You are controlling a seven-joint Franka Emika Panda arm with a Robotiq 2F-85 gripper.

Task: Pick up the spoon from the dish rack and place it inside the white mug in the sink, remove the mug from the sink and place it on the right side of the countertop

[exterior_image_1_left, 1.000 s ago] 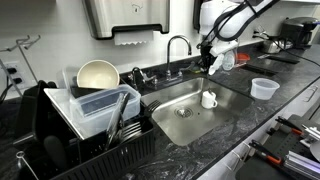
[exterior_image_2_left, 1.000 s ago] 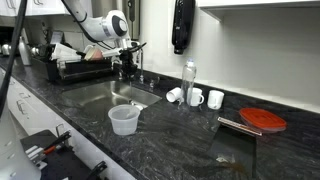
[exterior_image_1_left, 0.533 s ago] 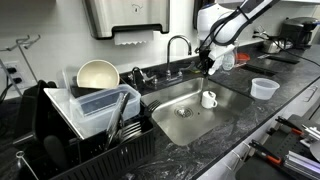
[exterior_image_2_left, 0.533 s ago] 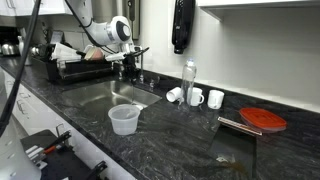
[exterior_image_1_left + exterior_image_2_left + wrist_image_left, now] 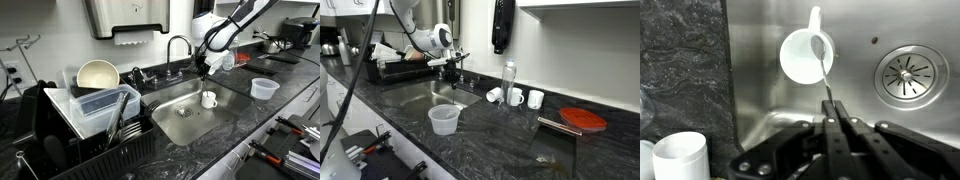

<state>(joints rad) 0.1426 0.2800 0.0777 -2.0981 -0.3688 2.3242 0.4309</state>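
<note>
My gripper [image 5: 830,112] is shut on the handle of a metal spoon [image 5: 823,62]. In the wrist view the spoon's bowl hangs over the opening of the white mug [image 5: 802,55], which stands in the sink [image 5: 760,110]. In an exterior view the gripper [image 5: 204,68] hovers above the mug [image 5: 209,99] in the basin [image 5: 175,100]. The dish rack [image 5: 70,135] stands beside the sink. In an exterior view the gripper [image 5: 450,72] hangs over the sink [image 5: 420,95]; the mug is hidden there. The black countertop [image 5: 510,140] runs alongside.
A drain [image 5: 907,72] lies beside the mug. A chrome tap [image 5: 178,45] rises behind the basin. A translucent tub [image 5: 264,88] sits on the counter, also seen in an exterior view [image 5: 444,119]. Other white mugs [image 5: 525,98], a bottle [image 5: 509,80] and a red lid [image 5: 585,120] stand further along.
My gripper has lowered with the spoon towards the mug, shifting slightly sideways.
</note>
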